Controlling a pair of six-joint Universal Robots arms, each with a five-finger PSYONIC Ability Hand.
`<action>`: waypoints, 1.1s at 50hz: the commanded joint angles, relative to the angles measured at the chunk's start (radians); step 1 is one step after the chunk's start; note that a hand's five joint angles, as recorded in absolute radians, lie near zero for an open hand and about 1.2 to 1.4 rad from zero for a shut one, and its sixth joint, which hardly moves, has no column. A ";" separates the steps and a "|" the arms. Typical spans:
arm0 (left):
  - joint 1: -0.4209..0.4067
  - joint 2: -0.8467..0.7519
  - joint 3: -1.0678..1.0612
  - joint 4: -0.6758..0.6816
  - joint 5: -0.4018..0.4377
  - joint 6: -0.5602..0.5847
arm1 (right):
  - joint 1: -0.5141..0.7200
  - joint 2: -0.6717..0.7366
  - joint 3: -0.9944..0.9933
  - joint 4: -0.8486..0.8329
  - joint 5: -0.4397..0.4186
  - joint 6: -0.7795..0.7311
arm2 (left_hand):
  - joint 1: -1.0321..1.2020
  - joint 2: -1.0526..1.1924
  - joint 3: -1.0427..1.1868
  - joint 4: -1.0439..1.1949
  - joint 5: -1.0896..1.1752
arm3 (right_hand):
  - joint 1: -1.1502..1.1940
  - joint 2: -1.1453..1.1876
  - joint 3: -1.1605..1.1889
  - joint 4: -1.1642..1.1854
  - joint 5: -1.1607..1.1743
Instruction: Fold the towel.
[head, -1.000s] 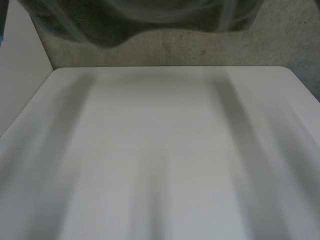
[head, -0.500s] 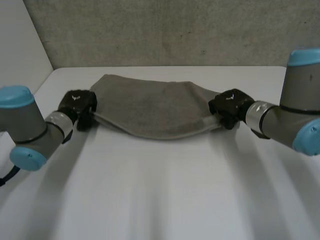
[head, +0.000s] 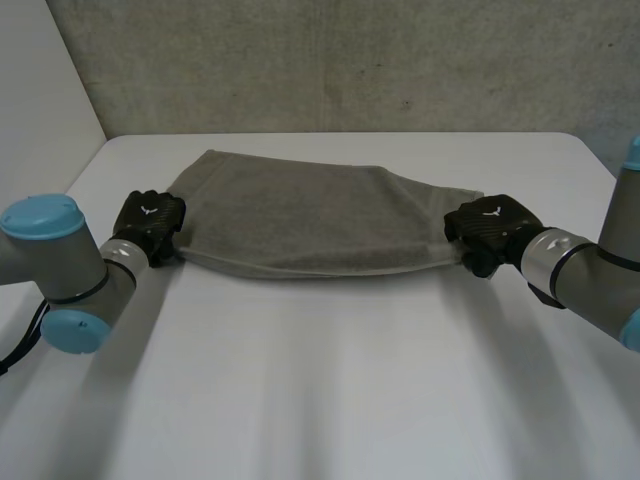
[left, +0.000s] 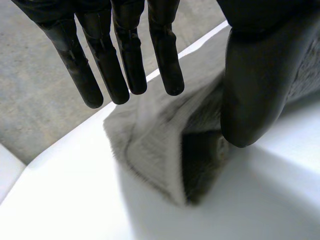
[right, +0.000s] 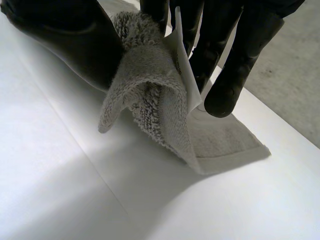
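The white worktop (head: 320, 380) spreads wide, with a grey concrete surface (head: 330, 60) beyond its far edge. On the far half of the worktop lies the grey towel (head: 310, 225), drawn out sideways from near the left edge toward the right edge; its far side rests flat close to the far edge, and its near side runs as a doubled hem in a shallow curve between the two hands. The left arm (head: 60, 260) comes in over the left edge and the right arm (head: 590, 270) over the right edge, each with grey joints and light-blue caps. The left robot hand (head: 150, 222) sits at the towel's left end. In the left wrist view this robot hand (left: 255, 75) hangs over the towel (left: 160, 145), whose end is folded over itself and gapes like a pocket on the worktop; whether the hand grips the cloth I cannot tell. The right robot hand (head: 490, 228) is at the towel's right end. In the right wrist view it (right: 65, 35) pinches the towel (right: 150, 95) between thumb and fingers, the cloth bunched and raised there, its corner trailing down flat onto the worktop. A small white label (right: 182, 65) stands out from the pinched cloth, just beside the fingers.
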 joint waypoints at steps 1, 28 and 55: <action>0.001 -0.010 0.000 0.033 -0.031 -0.004 | -0.064 -0.017 0.029 -0.052 0.002 0.121 | -0.024 -0.048 -0.049 -0.047 -0.013 | 0.062 0.056 0.052 0.049 0.052; 0.014 0.073 -0.020 -0.006 -0.028 -0.010 | -0.092 -0.060 0.086 -0.199 0.215 0.174 | 0.762 0.738 0.738 0.739 0.773 | 0.062 0.056 0.052 0.049 0.052; 0.184 0.723 -0.432 -0.125 0.181 -0.116 | -0.078 -0.178 0.006 0.408 -0.105 0.021 | 0.762 0.738 0.738 0.739 0.773 | 0.062 0.056 0.052 0.049 0.052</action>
